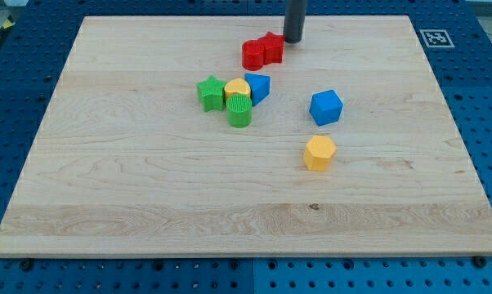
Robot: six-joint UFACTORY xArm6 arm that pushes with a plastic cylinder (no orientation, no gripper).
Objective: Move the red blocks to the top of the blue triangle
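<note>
My tip (292,39) stands near the top edge of the surface (107,188), just right of the two touching red blocks (262,52), which lie just above the blue triangle (259,86); no claw shows.

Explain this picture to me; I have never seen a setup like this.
A single camera looks down on a wooden board lying on a blue pegboard table. The dark rod at the view's top is a robot arm's end; it grips nothing, only pushes. My tip sits just right of two touching red blocks. Below them is a cluster: a green star, a yellow block, a green cylinder and the blue triangle. Further right lie a blue cube and a yellow hexagon. Nothing is held.
</note>
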